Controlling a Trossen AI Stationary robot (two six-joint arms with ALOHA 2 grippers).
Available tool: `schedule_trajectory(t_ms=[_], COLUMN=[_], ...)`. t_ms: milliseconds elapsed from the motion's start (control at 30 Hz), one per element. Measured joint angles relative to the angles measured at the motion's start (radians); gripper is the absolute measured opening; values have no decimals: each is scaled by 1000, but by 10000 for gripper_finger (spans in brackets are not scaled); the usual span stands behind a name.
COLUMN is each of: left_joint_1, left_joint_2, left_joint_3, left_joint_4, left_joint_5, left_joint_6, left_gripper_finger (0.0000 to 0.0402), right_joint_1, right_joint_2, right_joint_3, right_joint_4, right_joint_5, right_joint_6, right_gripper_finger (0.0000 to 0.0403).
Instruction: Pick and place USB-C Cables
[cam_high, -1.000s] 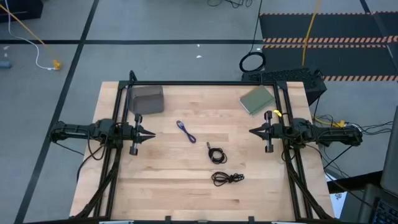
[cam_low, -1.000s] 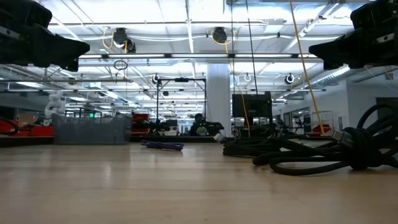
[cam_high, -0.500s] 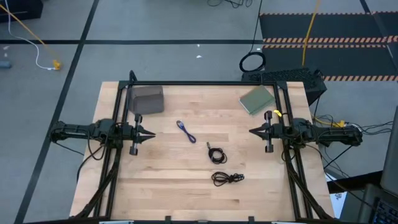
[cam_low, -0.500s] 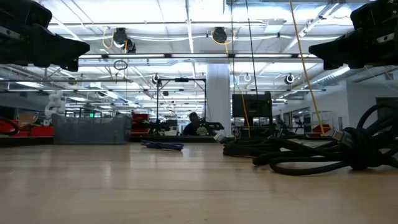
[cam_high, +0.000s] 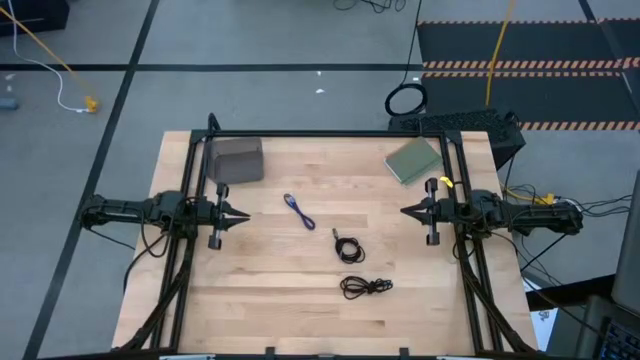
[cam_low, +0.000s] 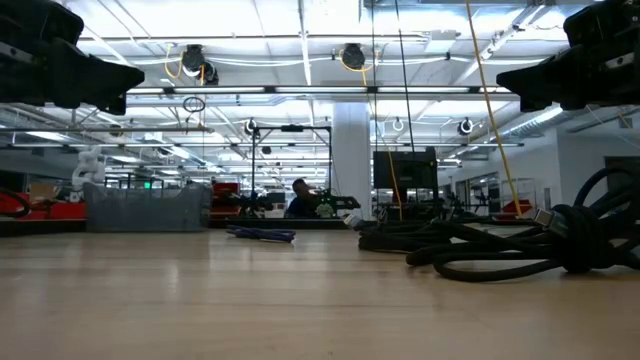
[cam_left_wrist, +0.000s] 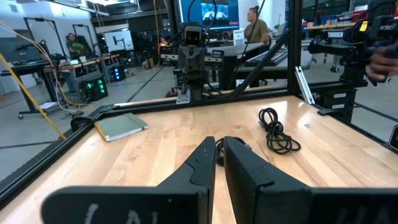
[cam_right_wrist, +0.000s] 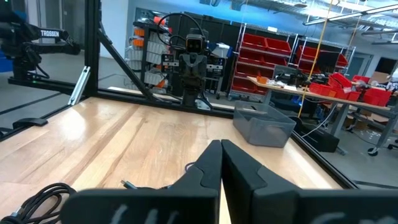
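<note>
1. Three USB-C cables lie on the wooden table (cam_high: 270, 300), all clear of both arms: the blue-purple cable (cam_high: 299, 212) left of centre, one black cable (cam_high: 349, 247) near the middle, the second black cable (cam_high: 366, 287) nearer the front edge.
2. Left gripper (cam_high: 243, 215) sits above the table's left edge, tips pointing inward. In the left wrist view its fingers (cam_left_wrist: 202, 165) are pressed nearly together with only a thin slit between; nothing is pinched.
3. Right gripper (cam_high: 407, 211) mirrors it at the right edge. In the right wrist view the fingers (cam_right_wrist: 211, 163) meet, holding nothing.
4. Grey bin (cam_high: 238, 160) stands at the back-left of the table; green flat pad (cam_high: 413, 160) at the back-right.
5. Low view: black cables pile up at right into one tangle (cam_low: 500, 245), so the two cannot be told apart there; the blue-purple one is only a thin dark streak farther back.
6. Left wrist view: one black cable shows fully on the wood; another is mostly hidden behind the fingertips. Right wrist view: one black coil is cut off at the picture's corner.
7. Both grippers are cropped in the low view, only dark bodies showing at the upper corners.
8. A person (cam_low: 297, 200) shows far off beyond the table, too small to detail.
</note>
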Motion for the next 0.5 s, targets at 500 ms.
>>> schedule_trajectory(t_ms=[500], left_joint_1=[0], left_joint_2=[0], left_joint_3=[0], left_joint_4=[0], left_joint_5=[0], left_joint_6=[0], left_gripper_finger=[37], right_joint_1=[0], right_joint_2=[3], right_joint_3=[17], right_joint_4=[7], right_joint_5=[5], right_joint_6=[97], right_gripper_finger=[0])
